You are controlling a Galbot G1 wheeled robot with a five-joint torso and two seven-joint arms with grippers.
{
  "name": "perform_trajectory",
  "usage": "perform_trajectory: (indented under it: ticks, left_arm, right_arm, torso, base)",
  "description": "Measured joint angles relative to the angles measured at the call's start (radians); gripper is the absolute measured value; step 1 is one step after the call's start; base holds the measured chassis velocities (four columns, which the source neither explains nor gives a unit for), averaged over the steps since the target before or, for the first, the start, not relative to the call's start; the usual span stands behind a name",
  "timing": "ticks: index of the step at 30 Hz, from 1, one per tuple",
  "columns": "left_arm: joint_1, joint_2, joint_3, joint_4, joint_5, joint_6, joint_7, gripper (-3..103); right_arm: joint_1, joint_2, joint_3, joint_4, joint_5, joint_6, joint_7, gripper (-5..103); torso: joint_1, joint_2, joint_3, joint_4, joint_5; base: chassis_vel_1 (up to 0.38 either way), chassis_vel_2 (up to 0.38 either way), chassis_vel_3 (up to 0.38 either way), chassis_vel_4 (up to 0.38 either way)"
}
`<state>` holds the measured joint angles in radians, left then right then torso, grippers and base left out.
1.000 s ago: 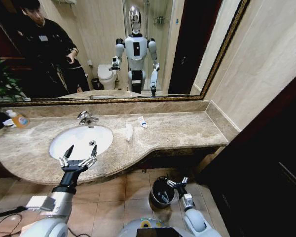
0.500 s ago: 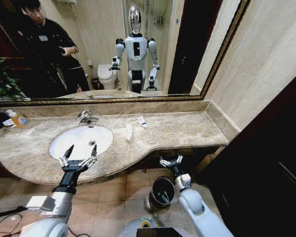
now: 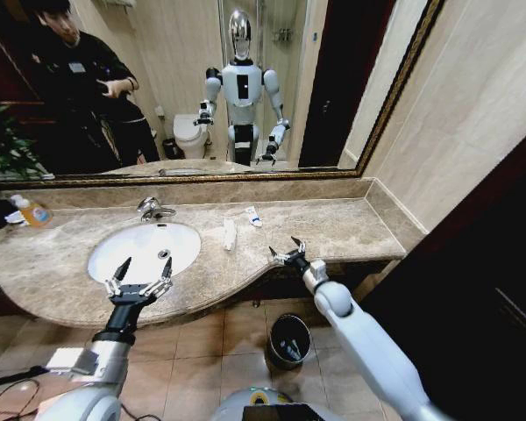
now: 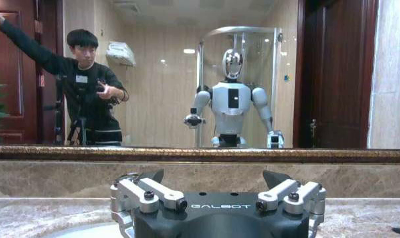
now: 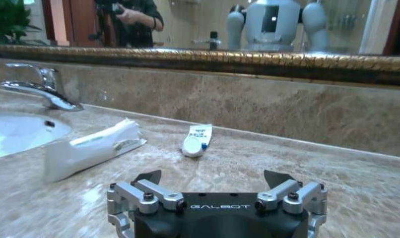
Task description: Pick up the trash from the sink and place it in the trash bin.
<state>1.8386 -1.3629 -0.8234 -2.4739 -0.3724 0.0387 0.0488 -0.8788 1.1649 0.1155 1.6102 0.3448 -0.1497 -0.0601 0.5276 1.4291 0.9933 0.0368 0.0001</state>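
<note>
The right gripper [image 3: 285, 253] hangs open over the brown marble counter [image 3: 333, 230]. Just ahead of it lie a white packet [image 5: 87, 147] and a small tube [image 5: 196, 140]. The black bin [image 3: 289, 340] sits below on the tiled floor. The left gripper [image 3: 138, 279] waits open by the white sink [image 3: 114, 254].

I see warm, dim indoor light; ceiling spots glare in the mirror [image 4: 186, 74]; head view bends at edges; floor below shadowed.

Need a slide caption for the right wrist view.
Open right gripper low over the marble countertop, facing a white sachet and small tube.
</note>
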Motion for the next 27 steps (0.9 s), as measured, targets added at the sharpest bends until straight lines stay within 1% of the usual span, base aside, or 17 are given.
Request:
perform_trajectory:
  ticks: [4, 5, 8, 9, 11, 12, 15, 18, 25, 26, 27]
  left_arm:
    - [0.0, 0.0, 0.0, 0.0, 0.0, 0.0, 0.0, 100]
    - [0.0, 0.0, 0.0, 0.0, 0.0, 0.0, 0.0, 100]
    - [0.0, 0.0, 0.0, 0.0, 0.0, 0.0, 0.0, 100]
    - [0.0, 0.0, 0.0, 0.0, 0.0, 0.0, 0.0, 100]
    - [0.0, 0.0, 0.0, 0.0, 0.0, 0.0, 0.0, 100]
    - [0.0, 0.0, 0.0, 0.0, 0.0, 0.0, 0.0, 100]
    - [0.0, 0.0, 0.0, 0.0, 0.0, 0.0, 0.0, 100]
    - [0.0, 0.0, 0.0, 0.0, 0.0, 0.0, 0.0, 100]
    - [0.0, 0.0, 0.0, 0.0, 0.0, 0.0, 0.0, 100]
    - [0.0, 0.0, 0.0, 0.0, 0.0, 0.0, 0.0, 100]
    - [0.0, 0.0, 0.0, 0.0, 0.0, 0.0, 0.0, 100]
  right_arm:
    - [0.112, 0.009, -0.059, -0.056, 0.066, -0.044, 0.0, 100]
    - [0.112, 0.009, -0.059, -0.056, 0.066, -0.044, 0.0, 100]
    - [0.183, 0.017, -0.111, -0.092, 0.116, -0.078, 0.002, 100]
    - [0.183, 0.017, -0.111, -0.092, 0.116, -0.078, 0.002, 100]
    - [0.227, 0.017, -0.154, -0.123, 0.159, -0.094, 0.01, 100]
    - [0.227, 0.017, -0.154, -0.123, 0.159, -0.094, 0.01, 100]
    - [0.292, 0.027, -0.205, -0.191, 0.201, -0.105, 0.017, 100]
    - [0.32, 0.041, -0.224, -0.223, 0.227, -0.111, 0.022, 100]
    - [0.359, 0.067, -0.245, -0.292, 0.245, -0.112, 0.025, 100]
    - [0.366, 0.073, -0.245, -0.308, 0.247, -0.111, 0.024, 102]
    - [0.37, 0.078, -0.245, -0.319, 0.247, -0.109, 0.023, 98]
  torso:
    - [0.0, 0.0, 0.0, 0.0001, -0.0002]
    - [0.0, 0.0, 0.0, 0.0001, -0.0002]
    - [0.0, 0.0, 0.0, 0.0002, -0.0001]
    - [0.0, 0.0, 0.0, 0.0002, -0.0001]
    - [0.0, 0.0, 0.0, 0.0002, -0.0001]
    - [0.0, 0.0, 0.0, 0.0002, -0.0001]
    - [0.0, 0.0, 0.0, 0.0, -0.0003]
    - [0.0, 0.0, 0.0, 0.0, -0.0003]
    - [0.0, 0.0, 0.0, 0.0001, -0.0002]
    - [0.0, 0.0, 0.0, 0.0, -0.0002]
    - [0.0, 0.0, 0.0, 0.0, -0.0003]
  base:
    - [0.0, 0.0, 0.0, 0.0]
    - [0.0, 0.0, 0.0, 0.0]
    - [0.0, 0.0, 0.0, 0.0]
    - [0.0, 0.0, 0.0, 0.0]
    - [0.0, 0.0, 0.0, 0.0]
    - [0.0, 0.0, 0.0, 0.0]
    - [0.0, 0.0, 0.0, 0.0]
    - [0.0, 0.0, 0.0, 0.0]
    - [0.0, 0.0, 0.0, 0.0]
    - [0.0, 0.0, 0.0, 0.0]
    - [0.0, 0.0, 0.0, 0.0]
